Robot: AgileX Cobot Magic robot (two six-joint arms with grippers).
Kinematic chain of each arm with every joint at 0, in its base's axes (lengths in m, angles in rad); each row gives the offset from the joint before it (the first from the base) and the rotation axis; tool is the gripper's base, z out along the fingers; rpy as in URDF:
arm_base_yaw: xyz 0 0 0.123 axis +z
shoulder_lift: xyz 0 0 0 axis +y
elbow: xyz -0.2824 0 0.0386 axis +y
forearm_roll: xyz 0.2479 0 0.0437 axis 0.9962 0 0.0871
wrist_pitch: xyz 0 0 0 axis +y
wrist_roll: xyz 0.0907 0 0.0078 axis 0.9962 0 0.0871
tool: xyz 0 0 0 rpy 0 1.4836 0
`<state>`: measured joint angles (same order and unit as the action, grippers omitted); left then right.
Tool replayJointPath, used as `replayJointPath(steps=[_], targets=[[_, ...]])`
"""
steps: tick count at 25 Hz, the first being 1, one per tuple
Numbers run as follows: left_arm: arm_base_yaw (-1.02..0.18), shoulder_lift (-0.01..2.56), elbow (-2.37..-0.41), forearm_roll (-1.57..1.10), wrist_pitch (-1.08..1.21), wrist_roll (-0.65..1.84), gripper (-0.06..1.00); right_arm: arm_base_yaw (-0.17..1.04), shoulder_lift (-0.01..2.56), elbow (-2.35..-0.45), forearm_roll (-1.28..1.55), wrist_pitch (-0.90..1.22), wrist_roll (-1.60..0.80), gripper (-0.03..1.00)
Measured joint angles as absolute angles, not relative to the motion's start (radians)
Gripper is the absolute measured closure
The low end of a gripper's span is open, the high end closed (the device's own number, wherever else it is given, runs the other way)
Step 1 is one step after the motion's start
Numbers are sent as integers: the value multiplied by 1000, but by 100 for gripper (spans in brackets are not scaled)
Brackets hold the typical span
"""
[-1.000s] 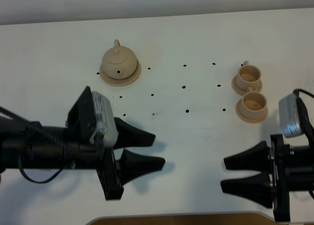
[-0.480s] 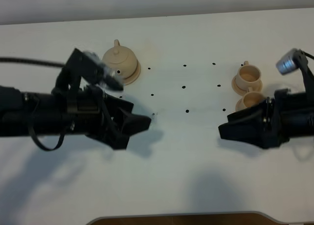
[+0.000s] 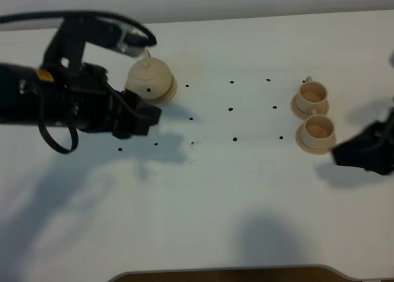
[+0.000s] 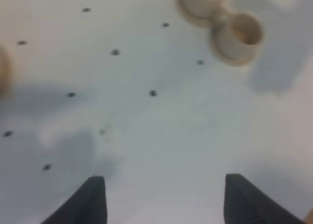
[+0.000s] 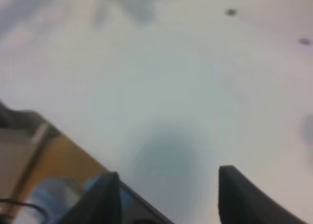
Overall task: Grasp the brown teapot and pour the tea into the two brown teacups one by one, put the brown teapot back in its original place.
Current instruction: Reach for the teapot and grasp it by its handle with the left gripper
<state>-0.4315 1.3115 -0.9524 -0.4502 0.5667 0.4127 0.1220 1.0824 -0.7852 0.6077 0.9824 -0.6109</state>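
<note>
The brown teapot (image 3: 149,77) stands on its round saucer (image 3: 167,95) at the back left of the white table. My left gripper (image 3: 148,116) is just in front of the teapot, apart from it, open and empty; the left wrist view shows its spread fingertips (image 4: 95,199). The two brown teacups (image 3: 311,96) (image 3: 317,131) sit on their saucers at the right, also seen in the left wrist view (image 4: 238,34). My right gripper (image 3: 346,154) hovers in front of the near cup by the right edge, open and empty (image 5: 168,171). No tea shows clearly.
Small black dots (image 3: 231,109) mark the white table (image 3: 246,189) between teapot and cups. The table's front edge (image 3: 221,273) runs along the bottom, and it also shows in the right wrist view (image 5: 54,150).
My left gripper has swung back and left to just in front of the teapot. My right gripper has pulled away toward the right edge. Teapot and cups have not moved.
</note>
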Motion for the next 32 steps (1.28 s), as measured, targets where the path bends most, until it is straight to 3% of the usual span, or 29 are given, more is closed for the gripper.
replayJointPath(steps=[8, 14, 21, 32], targets=[[-431, 1399, -1119, -313, 690, 291, 40, 122, 759, -785, 156, 1111, -224, 53], [-431, 1541, -1224, -297, 706, 289, 40, 122, 539, -762, 103, 1156, -205, 53], [-431, 1663, -1334, -269, 706, 270, 40, 122, 347, -601, 95, 1110, -187, 53], [-431, 1727, -1374, -232, 669, 261, 40, 122, 201, -494, 87, 1081, -184, 53]])
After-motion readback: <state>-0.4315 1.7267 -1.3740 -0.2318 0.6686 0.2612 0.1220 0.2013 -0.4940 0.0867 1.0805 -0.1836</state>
